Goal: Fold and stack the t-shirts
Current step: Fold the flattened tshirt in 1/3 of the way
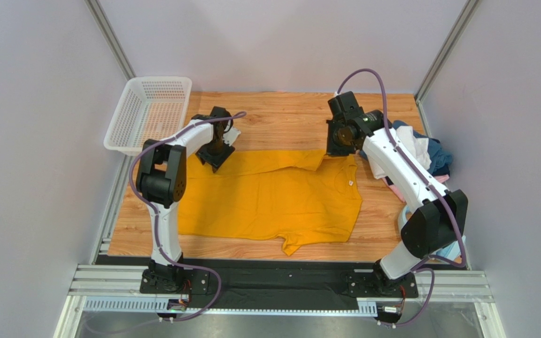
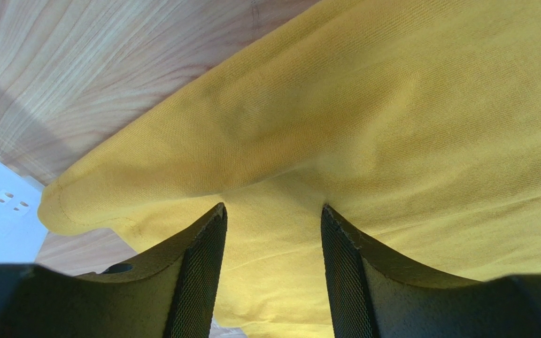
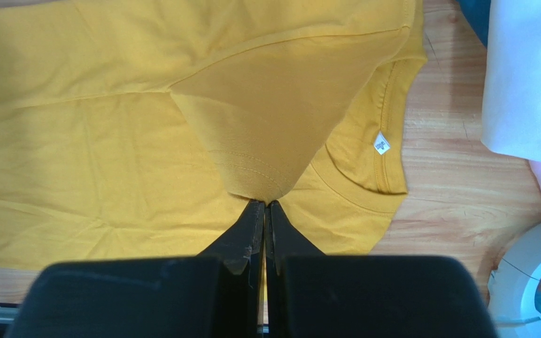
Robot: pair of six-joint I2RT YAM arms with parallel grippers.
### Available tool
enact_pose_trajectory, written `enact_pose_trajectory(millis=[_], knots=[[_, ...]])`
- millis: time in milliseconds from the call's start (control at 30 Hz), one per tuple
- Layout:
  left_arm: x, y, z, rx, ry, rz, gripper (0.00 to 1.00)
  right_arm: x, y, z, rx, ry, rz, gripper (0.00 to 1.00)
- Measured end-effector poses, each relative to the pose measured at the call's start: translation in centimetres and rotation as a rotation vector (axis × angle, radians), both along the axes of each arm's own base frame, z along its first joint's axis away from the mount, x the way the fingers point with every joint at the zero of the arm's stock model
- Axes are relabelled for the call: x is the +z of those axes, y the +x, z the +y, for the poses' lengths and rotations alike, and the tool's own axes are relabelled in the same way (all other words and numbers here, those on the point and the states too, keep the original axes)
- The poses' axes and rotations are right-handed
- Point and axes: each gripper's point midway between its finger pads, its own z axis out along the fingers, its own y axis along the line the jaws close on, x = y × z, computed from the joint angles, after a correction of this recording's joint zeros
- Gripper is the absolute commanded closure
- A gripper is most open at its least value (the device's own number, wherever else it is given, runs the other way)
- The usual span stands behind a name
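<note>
Wooden bench (image 1: pixel 280 113) seen from above, w/ two robot arms at its near edge.

Mustard-yellow t-shirt (image 1: pixel 266 201) lies spread mid-bench, mostly flat. Its long axis runs left-right: collar points to the right edge, hem to the left edge. Near sleeve (image 1: pixel 293 244) sticks out toward the near edge. Far sleeve (image 3: pixel 266 127) is folded in over the chest.

Pile of t-shirts (image 1: pixel 421 151) sits crumpled at the right edge, toward the far right corner: white, dark blue and pink cloth, just beside the yellow collar.

White mesh basket (image 1: pixel 121 123) hangs over the far left corner, tilted.

Left gripper (image 2: pixel 273 211) is low over the shirt's hem corner nearest the far left corner. Jaws stand well apart, yellow cloth under and between the tips, nothing pinched.

Right gripper (image 3: pixel 265 204) is at the shirt's far edge by the collar. Jaws are pressed together, w/ the tip of the folded sleeve pinched at the fingertips.

Light-blue and white headphones (image 3: pixel 534 267) lie at the right edge, part hidden.

Small white label (image 3: pixel 381 144) is sewn inside the back of the collar. It has a tiny grey mark, too small to read. No other print or brand shows on the shirt.
</note>
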Motion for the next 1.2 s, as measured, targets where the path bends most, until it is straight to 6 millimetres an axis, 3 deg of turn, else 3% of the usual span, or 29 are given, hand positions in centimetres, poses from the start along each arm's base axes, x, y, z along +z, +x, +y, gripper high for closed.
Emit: enact_pose_trajectory(millis=[133, 400, 467, 600, 700, 800, 900, 967, 1033, 1133, 1200], knots=[[0.0, 0.0, 0.0, 0.0, -0.001, -0.004, 0.42, -0.6, 0.1, 0.0, 0.0, 0.005, 0.011, 1.0], [0.0, 0.0, 0.0, 0.0, -0.002, -0.008, 0.42, -8.5, -3.9, -1.9, -0.014, -0.065, 0.244, 1.0], [0.0, -0.1, 0.0, 0.0, -0.002, -0.008, 0.42, -8.5, -4.1, -1.2, 0.009, -0.054, 0.254, 1.0], [0.0, -0.1, 0.0, -0.001, -0.006, -0.006, 0.42, -5.6, -3.6, 1.5, 0.075, 0.007, 0.169, 1.0], [0.0, -0.1, -0.1, -0.001, -0.009, -0.005, 0.42, -4.2, -3.6, 1.7, 0.078, 0.041, 0.13, 1.0], [0.0, -0.1, -0.1, -0.001, -0.011, -0.003, 0.42, -4.3, -3.5, 2.6, 0.099, 0.058, 0.141, 1.0], [0.0, -0.2, -0.2, 0.0, -0.014, 0.002, 0.42, -4.6, -3.5, 5.0, 0.159, 0.063, 0.142, 1.0], [0.0, -0.3, -0.2, 0.0, -0.016, 0.007, 0.42, -5.1, -4.1, 5.6, 0.179, 0.067, 0.157, 1.0], [0.0, -0.4, -0.2, 0.0, -0.016, 0.008, 0.42, -6.3, -4.4, 4.1, 0.144, 0.068, 0.181, 1.0], [0.0, -0.4, -0.2, -0.001, -0.016, 0.009, 0.42, -8.3, -4.7, 0.2, 0.03, 0.029, 0.241, 1.0], [0.0, -0.4, -0.2, 0.0, -0.017, 0.009, 0.42, -8.5, -4.6, -1.0, -0.012, 0.015, 0.253, 1.0]])
